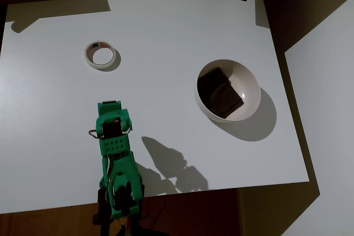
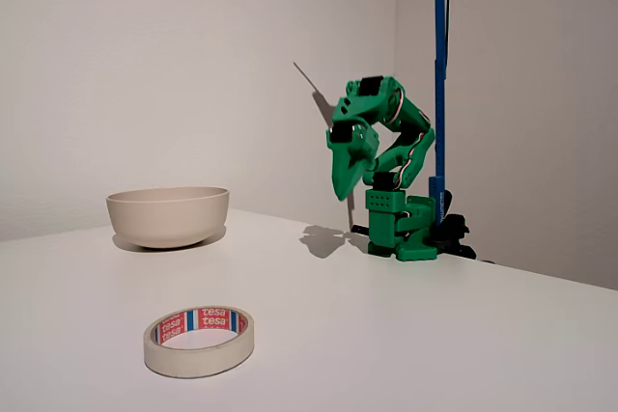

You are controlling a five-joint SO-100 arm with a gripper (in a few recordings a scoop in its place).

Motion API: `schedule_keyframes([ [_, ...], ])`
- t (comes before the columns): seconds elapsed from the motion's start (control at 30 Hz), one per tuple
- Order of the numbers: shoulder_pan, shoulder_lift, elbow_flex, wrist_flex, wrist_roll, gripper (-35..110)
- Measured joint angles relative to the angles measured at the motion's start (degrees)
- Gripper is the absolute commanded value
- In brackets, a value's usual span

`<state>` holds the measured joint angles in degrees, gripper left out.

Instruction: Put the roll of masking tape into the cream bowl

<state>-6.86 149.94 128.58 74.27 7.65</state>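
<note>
White worktop (image 1: 166, 20). The roll of masking tape (image 1: 100, 54) lies flat on it, hole up, toward the upper left of the overhead view; in the fixed view the tape (image 2: 199, 340) sits in the foreground, red, white and blue print visible on its inner core. The cream bowl (image 1: 250, 84) stands upright on the worktop at the right of the overhead view, well apart from the tape; a dark blocky object (image 1: 220, 92) lies inside it. In the fixed view the bowl (image 2: 168, 215) is at the left, behind the tape, and its contents are hidden by the wall. The green arm (image 1: 116, 164) rises from its base near the lower edge of the worktop in the overhead view, folded over itself. The tool (image 1: 110, 108) points toward the tape but hangs short of it, above the worktop, touching nothing; in the fixed view the tool (image 2: 340, 185) points downward, with its shadow on the surface below. Tool holds nothing; its fingers are pressed together. A blue pole (image 2: 439, 65) stands upright behind the arm's base.
</note>
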Motion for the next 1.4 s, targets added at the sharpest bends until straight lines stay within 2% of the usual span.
schedule_keyframes([
  [0.3,1.05,-32.43,-37.53,9.05,2.02,-8],
  [0.53,3.69,-63.98,-71.81,19.34,3.08,-8],
  [0.73,3.34,-81.91,-92.37,20.57,2.64,-8],
  [0.93,2.02,-88.51,-97.29,16.52,1.93,5],
  [1.4,-5.01,-95.1,-98.17,4.13,-1.93,12],
])
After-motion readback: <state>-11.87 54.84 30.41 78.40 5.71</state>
